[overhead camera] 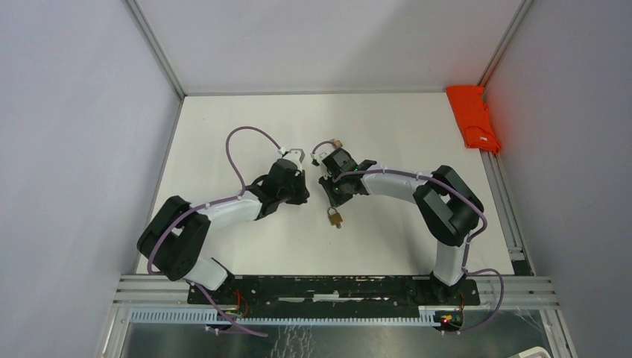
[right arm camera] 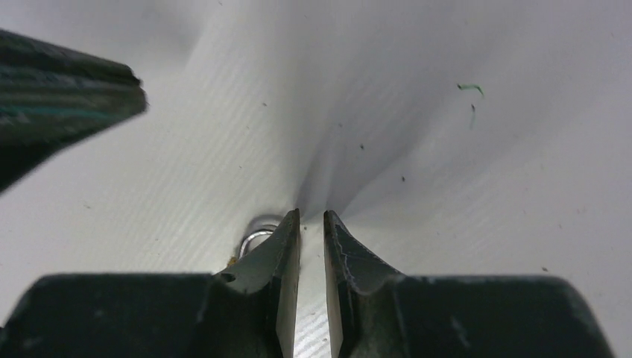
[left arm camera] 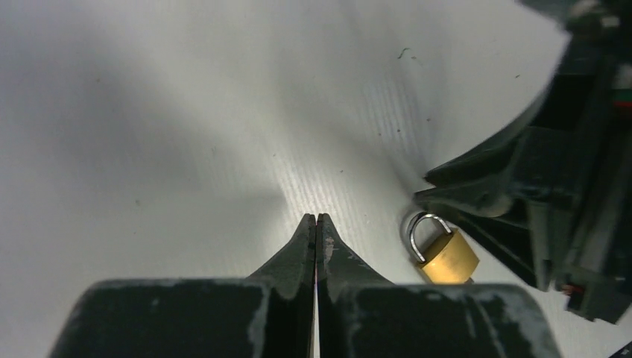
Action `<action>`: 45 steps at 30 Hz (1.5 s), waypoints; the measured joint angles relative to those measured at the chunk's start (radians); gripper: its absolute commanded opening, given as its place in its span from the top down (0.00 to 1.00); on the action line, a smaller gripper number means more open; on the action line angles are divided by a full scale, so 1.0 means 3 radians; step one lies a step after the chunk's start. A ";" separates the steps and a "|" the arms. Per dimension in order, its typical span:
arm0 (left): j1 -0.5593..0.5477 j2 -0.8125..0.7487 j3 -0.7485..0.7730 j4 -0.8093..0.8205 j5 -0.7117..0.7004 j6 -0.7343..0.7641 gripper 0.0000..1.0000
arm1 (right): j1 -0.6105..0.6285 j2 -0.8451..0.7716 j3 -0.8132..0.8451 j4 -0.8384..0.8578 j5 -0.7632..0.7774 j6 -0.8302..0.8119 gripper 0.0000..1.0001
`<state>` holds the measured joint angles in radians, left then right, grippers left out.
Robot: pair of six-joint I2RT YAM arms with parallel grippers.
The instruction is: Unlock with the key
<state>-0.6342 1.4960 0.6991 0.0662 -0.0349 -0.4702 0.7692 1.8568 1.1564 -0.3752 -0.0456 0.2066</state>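
A small brass padlock [overhead camera: 335,217] with a silver shackle lies on the white table [overhead camera: 246,119] between and just in front of both grippers. My left gripper [overhead camera: 301,197] is shut with nothing between its fingers [left arm camera: 317,218], tips low over the table; the padlock [left arm camera: 445,252] lies just to its right. My right gripper [overhead camera: 328,195] is open by a narrow gap and empty [right arm camera: 311,215], tips near the table. Only the padlock's shackle [right arm camera: 256,237] shows, behind its left finger. I cannot pick out the key in any view.
An orange cloth [overhead camera: 473,118] lies at the back right edge. The right arm's black body [left arm camera: 551,194] stands close to the padlock's right, and the left gripper [right arm camera: 59,97] is at the upper left of the right wrist view.
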 measured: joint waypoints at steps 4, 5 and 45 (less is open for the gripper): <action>0.0000 -0.0004 -0.0003 0.0079 0.0042 -0.0043 0.98 | -0.0001 0.0117 0.0146 0.0004 -0.0088 -0.0024 0.77; 0.0000 -0.0006 -0.0003 0.0083 0.0042 -0.0050 0.98 | -0.0009 0.0122 0.0154 0.0010 -0.0084 -0.0025 0.74; 0.0023 -0.1209 0.0145 -0.0566 -0.0977 0.0092 0.98 | 0.0462 -0.0198 -0.0240 -0.0057 0.0357 0.0295 0.97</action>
<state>-0.6273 1.1332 0.7425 -0.1036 -0.3279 -0.4427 0.9077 1.7973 1.0843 -0.3923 0.0616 0.2951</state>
